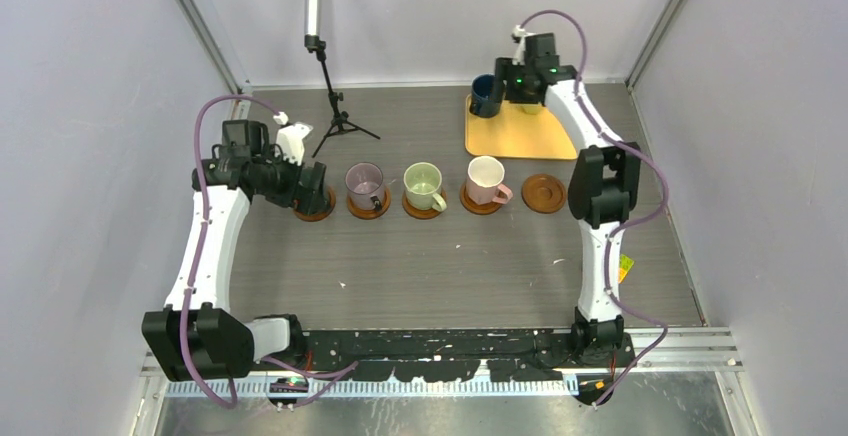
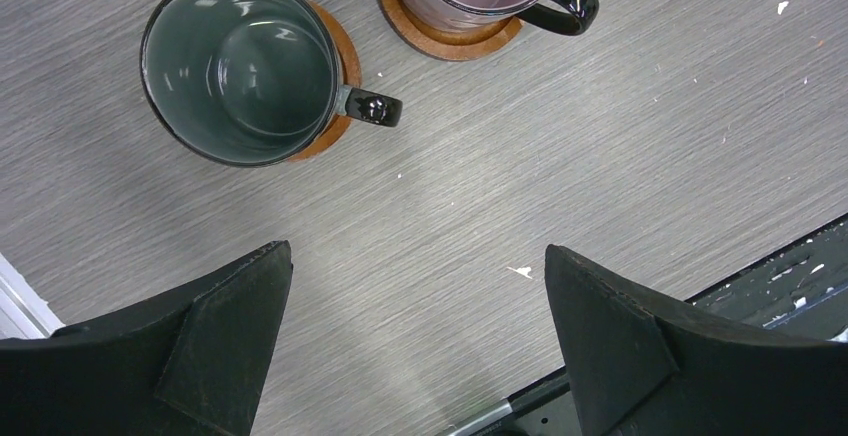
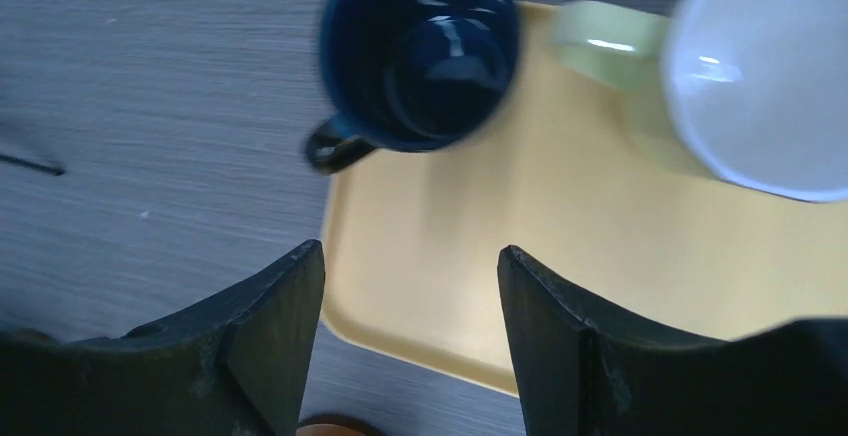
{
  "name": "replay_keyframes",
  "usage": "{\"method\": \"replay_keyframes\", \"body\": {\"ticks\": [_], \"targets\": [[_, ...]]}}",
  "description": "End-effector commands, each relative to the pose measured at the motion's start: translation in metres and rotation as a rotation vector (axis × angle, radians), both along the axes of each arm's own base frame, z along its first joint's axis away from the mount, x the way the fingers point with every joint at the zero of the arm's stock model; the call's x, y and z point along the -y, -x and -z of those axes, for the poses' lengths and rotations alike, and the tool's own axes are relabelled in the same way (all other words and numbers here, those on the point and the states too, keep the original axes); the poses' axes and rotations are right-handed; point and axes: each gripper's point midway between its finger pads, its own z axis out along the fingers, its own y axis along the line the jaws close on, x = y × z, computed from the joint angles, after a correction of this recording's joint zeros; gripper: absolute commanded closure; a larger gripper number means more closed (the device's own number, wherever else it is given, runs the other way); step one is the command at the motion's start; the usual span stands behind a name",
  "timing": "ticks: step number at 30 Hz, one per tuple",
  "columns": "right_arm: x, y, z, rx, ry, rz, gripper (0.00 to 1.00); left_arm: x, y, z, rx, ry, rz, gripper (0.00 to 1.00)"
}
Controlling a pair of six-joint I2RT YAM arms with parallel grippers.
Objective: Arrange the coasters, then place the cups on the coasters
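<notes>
Left pincer: your left gripper (image 2: 420, 336) is spread wide and empty. It sits just on the near side of the dark green glazed ceramic mug (image 2: 240, 68), which rests on a round brown wooden coaster (image 2: 345, 41).
Right pincer: your right gripper (image 3: 410, 346) hangs over the flat yellow-orange tray (image 3: 450, 256), fingers apart with nothing between them.
Waiting cups: the glossy navy blue mug (image 3: 420, 51) stands at the tray's corner. The pale yellow mug with a white inside (image 3: 750, 76) is close beside it.
Row: the mauve mug (image 1: 365, 186), light green mug (image 1: 423, 184) and pink mug (image 1: 485, 178) each sit on a coaster. One bare coaster (image 1: 543, 193) lies next to the pink.
Risk: the two tray mugs are crowded, so a finger closing on one could knock the other. The slick curved glaze may also slip in your grip.
Surfaces: the coasters' raised rims could tip a mug that is set down off-centre. The grey grained table (image 2: 600, 156) is matte.
</notes>
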Motion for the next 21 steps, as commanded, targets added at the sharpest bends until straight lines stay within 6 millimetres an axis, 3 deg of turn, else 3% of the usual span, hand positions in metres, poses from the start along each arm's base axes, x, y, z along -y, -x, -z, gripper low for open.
{"method": "replay_keyframes", "body": {"ticks": [1,3,15,21], "targets": [[-0.036,-0.018,-0.033,0.109,-0.024,0.015,0.31,-0.002,-0.002,-0.013,0.062,-0.013,-0.014,0.00],[-0.048,-0.022,-0.029,0.118,0.007,0.037,0.31,-0.003,-0.002,-0.012,0.066,-0.020,-0.018,0.00],[-0.066,-0.043,0.005,0.153,0.189,0.171,0.30,-0.008,-0.001,-0.011,0.079,-0.041,-0.031,0.00],[-0.057,-0.049,0.013,0.162,0.266,0.204,0.30,-0.009,-0.003,-0.011,0.083,-0.050,-0.026,0.00]]}}
